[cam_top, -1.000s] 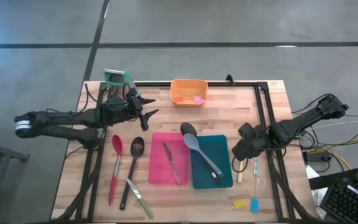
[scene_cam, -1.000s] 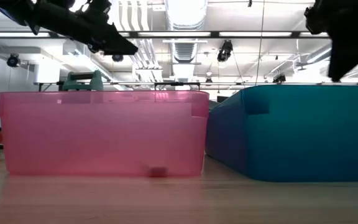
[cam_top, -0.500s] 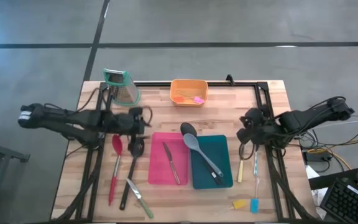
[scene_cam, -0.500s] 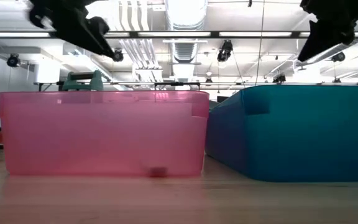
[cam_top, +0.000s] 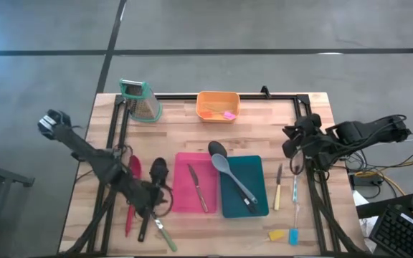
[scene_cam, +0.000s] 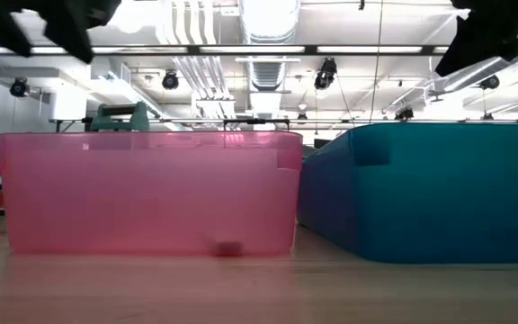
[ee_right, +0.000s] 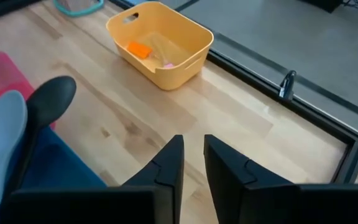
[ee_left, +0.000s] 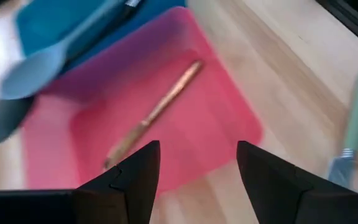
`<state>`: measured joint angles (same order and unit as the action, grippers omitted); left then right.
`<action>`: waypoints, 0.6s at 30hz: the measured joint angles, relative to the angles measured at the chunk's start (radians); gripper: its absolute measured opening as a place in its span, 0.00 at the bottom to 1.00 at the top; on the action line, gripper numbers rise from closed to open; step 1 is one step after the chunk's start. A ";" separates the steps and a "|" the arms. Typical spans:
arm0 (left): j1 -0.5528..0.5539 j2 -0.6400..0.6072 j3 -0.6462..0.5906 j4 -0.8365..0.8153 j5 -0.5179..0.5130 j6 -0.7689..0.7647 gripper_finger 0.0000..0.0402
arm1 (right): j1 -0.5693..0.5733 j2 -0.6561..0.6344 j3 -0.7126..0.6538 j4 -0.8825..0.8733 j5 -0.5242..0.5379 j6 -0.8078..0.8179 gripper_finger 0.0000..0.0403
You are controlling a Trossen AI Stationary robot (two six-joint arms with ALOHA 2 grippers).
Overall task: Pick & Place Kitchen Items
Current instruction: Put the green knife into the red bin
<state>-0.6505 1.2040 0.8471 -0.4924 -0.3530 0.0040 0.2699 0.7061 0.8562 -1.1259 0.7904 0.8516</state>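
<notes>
Black spatula (cam_top: 151,193) partly under left arm
</notes>
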 joint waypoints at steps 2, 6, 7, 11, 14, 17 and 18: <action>-0.021 0.052 0.010 0.004 0.021 -0.026 0.54 | 0.000 -0.008 0.000 0.000 0.009 -0.002 0.16; -0.036 0.152 0.046 0.005 0.102 -0.062 0.54 | 0.000 -0.012 0.000 0.000 0.024 -0.013 0.18; -0.036 0.177 0.056 0.005 0.129 -0.074 0.54 | 0.000 -0.012 0.000 0.000 0.024 -0.020 0.19; -0.038 0.254 0.097 0.004 0.262 -0.126 0.54 | 0.000 -0.012 0.000 0.000 0.024 -0.025 0.21; -0.041 0.296 0.136 0.006 0.333 -0.154 0.54 | 0.000 -0.012 0.000 0.000 0.024 -0.026 0.23; -0.057 0.329 0.164 0.006 0.350 -0.157 0.54 | 0.000 -0.012 0.000 0.000 0.024 -0.026 0.24; -0.063 0.338 0.169 0.007 0.352 -0.150 0.54 | 0.000 -0.012 0.000 0.000 0.024 -0.026 0.24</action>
<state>-0.7131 1.5423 1.0161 -0.4852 -0.0014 -0.1461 0.2699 0.6937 0.8562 -1.1255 0.8146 0.8257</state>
